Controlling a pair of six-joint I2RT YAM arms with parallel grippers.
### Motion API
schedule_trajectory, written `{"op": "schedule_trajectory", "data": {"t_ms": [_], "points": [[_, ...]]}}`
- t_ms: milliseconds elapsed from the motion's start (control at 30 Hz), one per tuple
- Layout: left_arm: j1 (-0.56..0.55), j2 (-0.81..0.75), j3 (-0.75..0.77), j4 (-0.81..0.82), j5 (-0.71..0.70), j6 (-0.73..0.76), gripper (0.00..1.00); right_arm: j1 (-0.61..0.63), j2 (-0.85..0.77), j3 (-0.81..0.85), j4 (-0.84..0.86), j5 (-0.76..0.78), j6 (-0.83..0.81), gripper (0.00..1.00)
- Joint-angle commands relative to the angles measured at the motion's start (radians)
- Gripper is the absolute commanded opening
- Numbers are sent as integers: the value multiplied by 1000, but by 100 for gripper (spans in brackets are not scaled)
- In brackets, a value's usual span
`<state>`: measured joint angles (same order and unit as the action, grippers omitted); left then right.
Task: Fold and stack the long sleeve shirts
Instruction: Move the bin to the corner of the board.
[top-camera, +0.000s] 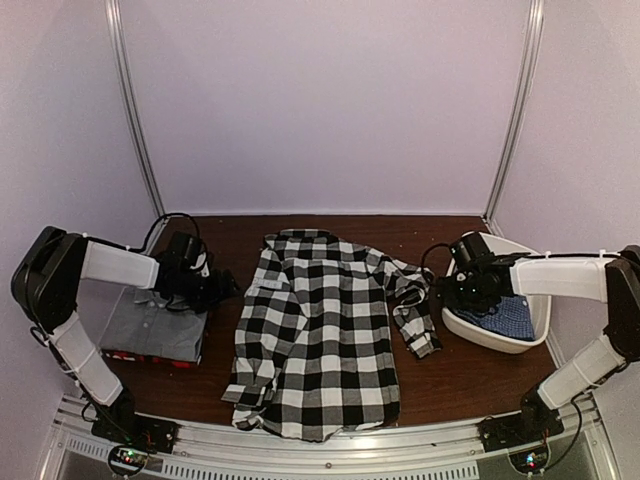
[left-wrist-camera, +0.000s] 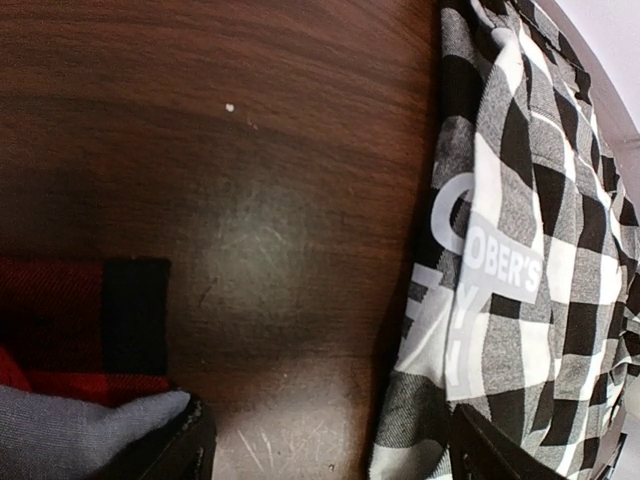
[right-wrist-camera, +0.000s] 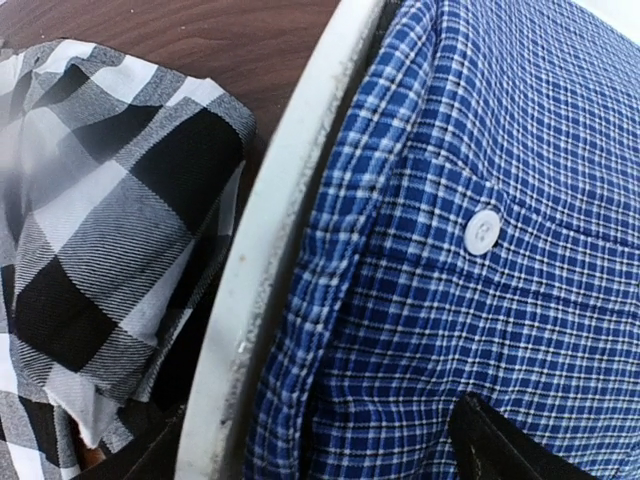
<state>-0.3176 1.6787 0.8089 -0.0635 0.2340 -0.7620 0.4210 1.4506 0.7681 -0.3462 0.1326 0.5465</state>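
Note:
The large black-and-white check shirt (top-camera: 315, 335) lies spread flat on the table, one sleeve crumpled at its right (top-camera: 415, 310). The folded plain grey shirt (top-camera: 155, 325) lies on the red-black shirt (top-camera: 150, 357) at the left. The blue fine-checked shirt (top-camera: 510, 315) lies in the tub. My left gripper (top-camera: 215, 285) is open and empty over bare table between the grey stack and the check shirt (left-wrist-camera: 520, 250). My right gripper (top-camera: 450, 290) is open and empty, its jaws astride the tub's rim (right-wrist-camera: 270, 230), with the blue shirt (right-wrist-camera: 480, 250) on one side and the check sleeve (right-wrist-camera: 110, 200) on the other.
The white oval tub (top-camera: 535, 335) stands at the right edge of the brown table (top-camera: 460, 380). White walls and metal posts close in the back and sides. In the left wrist view the red-black shirt (left-wrist-camera: 80, 320) and grey shirt (left-wrist-camera: 70, 430) lie beside my left finger.

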Motion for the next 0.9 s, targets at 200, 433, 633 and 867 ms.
{"op": "schedule_trajectory", "data": {"t_ms": [200, 433, 633, 867], "points": [[11, -29, 11, -44, 36, 45, 82, 61, -40, 223, -55, 35, 2, 86], [-33, -30, 95, -61, 59, 74, 82, 67, 107, 307, 62, -63, -2, 87], [-64, -19, 149, -75, 62, 77, 82, 60, 266, 381, 79, -89, 3, 87], [-80, -15, 172, -80, 70, 79, 82, 27, 301, 329, 64, -45, 19, 88]]}}
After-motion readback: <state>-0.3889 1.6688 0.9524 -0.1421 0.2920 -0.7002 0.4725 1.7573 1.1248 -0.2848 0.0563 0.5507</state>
